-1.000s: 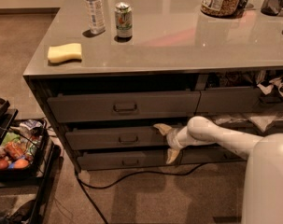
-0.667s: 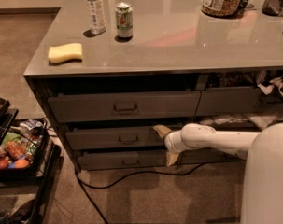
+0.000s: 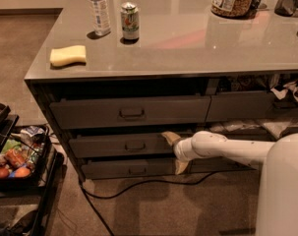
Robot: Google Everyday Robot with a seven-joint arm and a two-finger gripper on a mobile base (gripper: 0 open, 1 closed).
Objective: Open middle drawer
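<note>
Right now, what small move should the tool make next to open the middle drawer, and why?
Probably a short pull straight back. The tool sits at the right end of the front of the middle drawer, with one finger at its top edge and the other below it. The handle lies to the left, untouched, and the drawer looks barely out.

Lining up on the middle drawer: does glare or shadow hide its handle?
Camera view: dim warm light; glare lies on the countertop only. The middle drawer sits in shadow under the top drawer, but its handle shows. The gripper, open, stands out pale at that drawer's right end.
</note>
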